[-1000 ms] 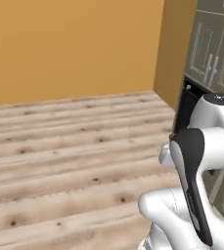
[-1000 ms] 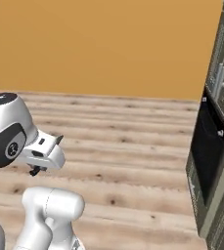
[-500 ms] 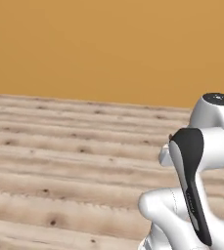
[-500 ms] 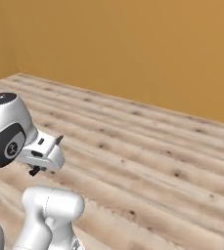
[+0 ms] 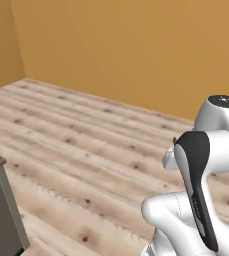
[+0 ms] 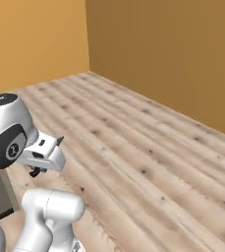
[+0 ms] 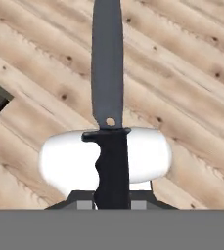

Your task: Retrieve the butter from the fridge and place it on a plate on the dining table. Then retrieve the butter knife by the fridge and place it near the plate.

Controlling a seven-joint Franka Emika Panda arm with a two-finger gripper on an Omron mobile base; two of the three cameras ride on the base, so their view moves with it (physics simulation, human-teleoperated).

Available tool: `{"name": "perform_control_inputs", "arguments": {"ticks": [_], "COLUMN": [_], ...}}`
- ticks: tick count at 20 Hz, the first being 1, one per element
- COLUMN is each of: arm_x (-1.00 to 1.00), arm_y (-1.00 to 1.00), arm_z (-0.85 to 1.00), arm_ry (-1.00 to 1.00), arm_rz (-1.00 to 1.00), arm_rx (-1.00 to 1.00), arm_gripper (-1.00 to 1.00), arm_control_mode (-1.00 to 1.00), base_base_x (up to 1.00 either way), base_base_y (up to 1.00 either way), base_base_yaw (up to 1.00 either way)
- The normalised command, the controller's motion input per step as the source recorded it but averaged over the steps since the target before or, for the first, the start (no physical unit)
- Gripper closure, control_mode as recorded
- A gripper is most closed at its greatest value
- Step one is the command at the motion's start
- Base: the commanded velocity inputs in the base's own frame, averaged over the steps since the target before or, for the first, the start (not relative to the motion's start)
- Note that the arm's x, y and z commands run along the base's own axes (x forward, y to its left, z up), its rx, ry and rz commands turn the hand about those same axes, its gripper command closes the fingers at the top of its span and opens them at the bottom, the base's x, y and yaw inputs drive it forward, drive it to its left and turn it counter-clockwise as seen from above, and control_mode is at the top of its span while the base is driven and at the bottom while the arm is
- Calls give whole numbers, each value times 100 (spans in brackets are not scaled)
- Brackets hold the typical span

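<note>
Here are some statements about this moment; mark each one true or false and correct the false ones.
1. The gripper is shut on the knife. True.
2. The knife's blade points away from the hand. True.
3. The floor is tiled white. False: it is pale wood planks.
4. The walls are orange. True.
5. The knife lies on a plate. False: it is held above the floor.

**What I can't see from here**

In the hand view the butter knife runs off the top edge, so I lose its tip, and the handle's lower end sinks behind the grey band. In the left base view, a grey cabinet corner is cropped at lower left; I can't identify it.
</note>
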Motion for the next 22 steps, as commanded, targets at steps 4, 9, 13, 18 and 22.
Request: {"name": "perform_control_inputs", "arguments": {"ticks": [4, 9, 13, 18, 22], "arm_x": [0, 0, 0, 0, 0], "arm_y": [0, 0, 0, 0, 0], "arm_z": [0, 0, 0, 0, 0], "arm_ry": [0, 0, 0, 0, 0], "arm_rz": [0, 0, 0, 0, 0], "arm_rx": [0, 0, 0, 0, 0], "arm_gripper": [100, 100, 100, 100, 100], "arm_control_mode": [100, 100, 100, 100, 100], "base_base_x": [100, 100, 99, 100, 99], "base_base_y": [0, 0, -9, -47, -100], "base_base_yaw": [59, 50, 46, 44, 36]}}
